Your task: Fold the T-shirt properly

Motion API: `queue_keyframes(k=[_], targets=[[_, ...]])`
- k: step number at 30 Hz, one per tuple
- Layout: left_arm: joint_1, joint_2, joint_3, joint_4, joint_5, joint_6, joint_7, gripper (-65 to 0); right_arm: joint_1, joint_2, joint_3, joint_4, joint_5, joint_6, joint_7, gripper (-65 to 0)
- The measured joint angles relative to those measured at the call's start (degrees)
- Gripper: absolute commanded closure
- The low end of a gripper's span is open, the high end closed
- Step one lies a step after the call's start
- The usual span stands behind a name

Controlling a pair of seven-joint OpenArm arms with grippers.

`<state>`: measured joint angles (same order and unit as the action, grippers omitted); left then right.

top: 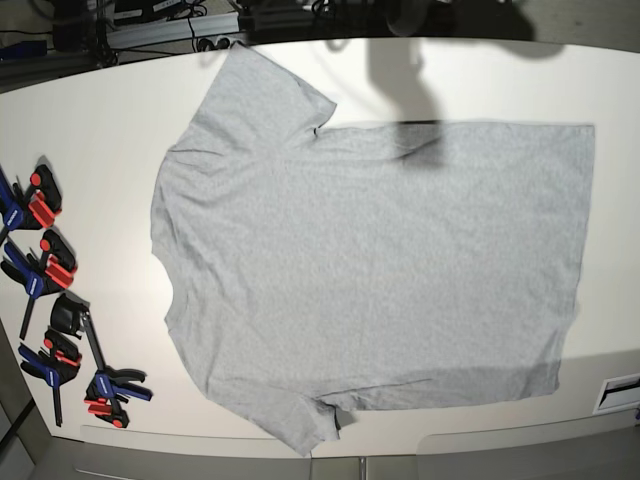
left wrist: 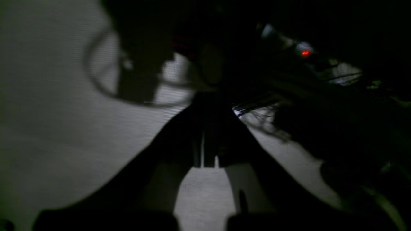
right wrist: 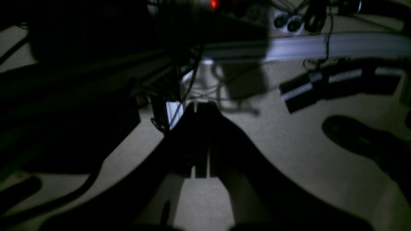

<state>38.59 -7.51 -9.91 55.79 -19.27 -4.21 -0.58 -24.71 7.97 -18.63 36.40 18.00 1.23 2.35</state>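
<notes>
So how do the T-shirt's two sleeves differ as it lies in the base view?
The upper sleeve lies spread flat, reaching the table's far edge; the lower sleeve looks narrower, with a small dark fold at its inner corner, and ends near the front edge. Both belong to the grey T-shirt, plain side up.

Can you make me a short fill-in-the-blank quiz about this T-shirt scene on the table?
1. The T-shirt lies spread ____ on the white table, with no fold made yet.
2. The side of the shirt facing up is plain, and its colour is ____.
3. The red and blue clamps lie along the ____ edge of the base view.
4. In each wrist view, the fingers of the left hand and the right hand are ____.

Missing words: flat; grey; left; shut
</notes>
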Motion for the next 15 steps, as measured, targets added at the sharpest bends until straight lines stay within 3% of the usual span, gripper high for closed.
queue_keyframes(k=[4, 9, 15], targets=[[7.3, -3.4, 0.1, 11.8, 0.0, -0.2, 0.5, 0.0, -8.4, 2.4, 0.0, 10.5, 0.0, -0.4, -0.9, 0.0], [14.2, -8.5, -0.3, 26.4, -0.1, -0.3, 0.7, 0.0, -18.9, 4.7, 0.0, 27.3, 0.0, -5.3, -0.8, 0.0], [21.1, -9.3, -4.0, 40.2, 0.0, -0.3, 6.9, 0.0, -29.8, 6.2, 4.3, 48.1, 0.0, -7.1, -1.3, 0.0]])
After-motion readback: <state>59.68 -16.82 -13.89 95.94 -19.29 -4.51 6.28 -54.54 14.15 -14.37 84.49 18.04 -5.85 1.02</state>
